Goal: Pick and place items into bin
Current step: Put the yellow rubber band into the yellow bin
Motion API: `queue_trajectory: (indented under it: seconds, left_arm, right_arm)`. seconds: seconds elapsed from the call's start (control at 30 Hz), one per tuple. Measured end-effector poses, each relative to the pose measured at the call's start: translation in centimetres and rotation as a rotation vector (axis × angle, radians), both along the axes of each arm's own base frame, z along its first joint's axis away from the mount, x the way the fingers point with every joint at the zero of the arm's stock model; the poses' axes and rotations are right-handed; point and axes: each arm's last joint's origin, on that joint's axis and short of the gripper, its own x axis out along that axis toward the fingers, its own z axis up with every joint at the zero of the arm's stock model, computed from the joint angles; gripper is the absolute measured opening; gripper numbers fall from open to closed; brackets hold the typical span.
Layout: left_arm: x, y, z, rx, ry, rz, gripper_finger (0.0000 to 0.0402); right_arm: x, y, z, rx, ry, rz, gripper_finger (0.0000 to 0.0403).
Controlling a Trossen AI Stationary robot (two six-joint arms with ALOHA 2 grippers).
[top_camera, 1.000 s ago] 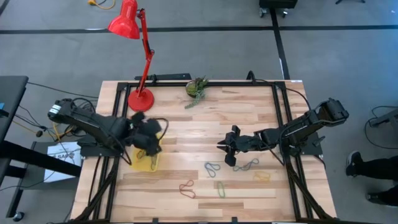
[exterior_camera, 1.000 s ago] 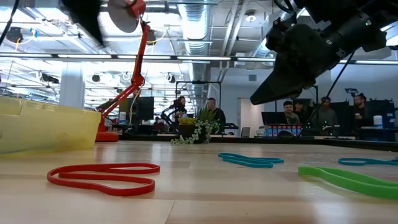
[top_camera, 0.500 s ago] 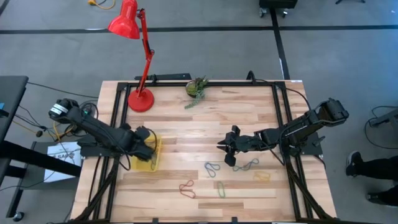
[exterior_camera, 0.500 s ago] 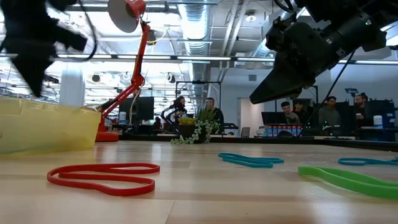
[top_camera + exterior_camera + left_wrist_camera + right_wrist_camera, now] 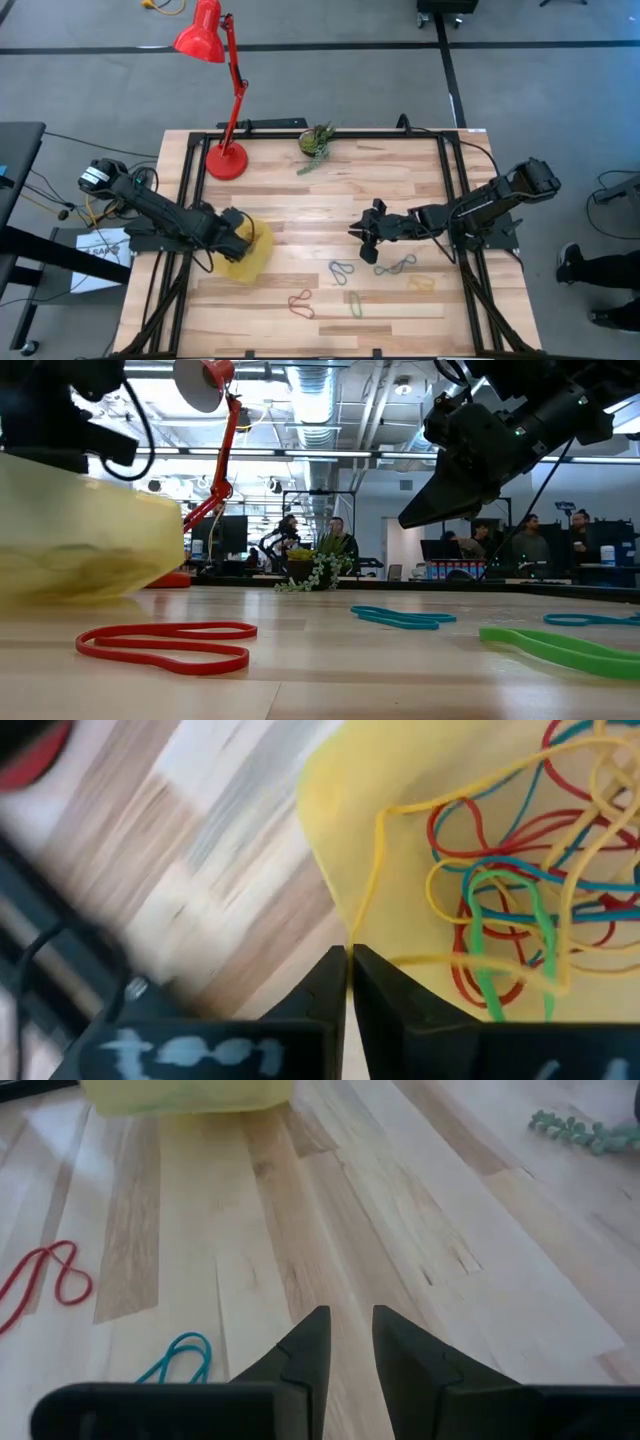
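Observation:
The translucent yellow bin (image 5: 255,258) is at the table's left, tipped, and shows large in the low view (image 5: 80,530). It holds several tangled rubber bands (image 5: 500,910). My left gripper (image 5: 236,240) is shut on a yellow rubber band. My right gripper (image 5: 360,236) hovers open and empty above the table's middle, with bare wood below its fingers (image 5: 350,1330). Loose bands lie on the wood near it: two teal ones (image 5: 343,270), a green one (image 5: 398,265), a red one (image 5: 301,303) and a yellow one (image 5: 420,283). My left gripper pinches a yellow band that stretches to the tangle in the bin. The fingers come slanting down from the left. The bin sits tilted; I cannot tell whether any part still rests on the table.
A red lamp stands with its base (image 5: 226,160) at the far left, and a green plant clump (image 5: 316,142) lies at the far middle. Black rails run along the table's edges. People sit in the room beyond the far edge (image 5: 340,540).
My left gripper has come down from above the bin to its left side, still shut. The bin, flat on the table before, has tipped and turned and shifted a little toward the right and the near edge. My right gripper has kept still.

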Motion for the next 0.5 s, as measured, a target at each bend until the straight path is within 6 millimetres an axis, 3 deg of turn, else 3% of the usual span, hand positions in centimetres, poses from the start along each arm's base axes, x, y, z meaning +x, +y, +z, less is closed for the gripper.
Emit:
queue_trajectory:
  seconds: [0.23,0.5]
  left_arm:
    - [1.1,-0.4,0.0,-0.016,-0.084,-0.128,0.0047]
    - [1.11,-0.42,0.0,-0.017,-0.084,-0.134,0.0085]
  right_arm:
    - [0.0,0.0,0.0,-0.005,0.001,0.002,0.0073]
    - [0.0,0.0,0.0,-0.005,0.001,0.003,0.0073]
